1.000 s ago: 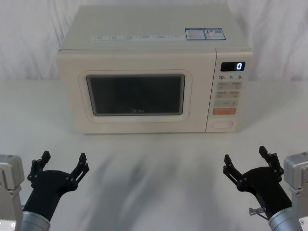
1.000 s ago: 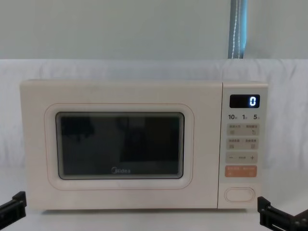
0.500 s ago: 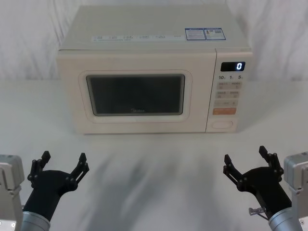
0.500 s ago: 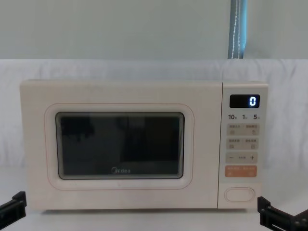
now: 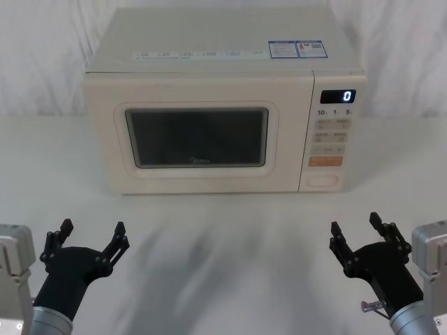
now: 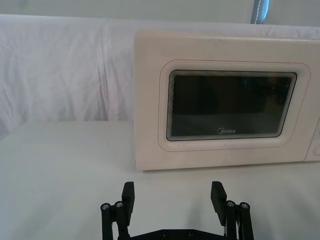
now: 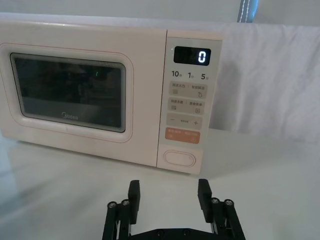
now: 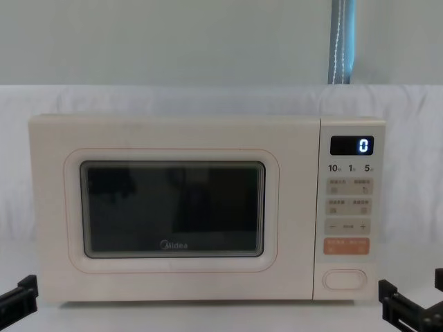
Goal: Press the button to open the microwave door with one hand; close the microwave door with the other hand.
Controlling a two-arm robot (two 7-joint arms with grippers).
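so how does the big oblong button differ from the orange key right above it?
The button is cream, matching the microwave body; the orange key stands out in colour. The button is a rounded oblong with no marking; the orange key is a flatter rectangle carrying small print. The button sits lowest on the control strip, the orange key directly above it. Both are similar in width and neither is touched; the right tool is above the table, well short of them.

Lab setup, white-draped table (image 5: 230,237), cloth backdrop (image 5: 42,56)
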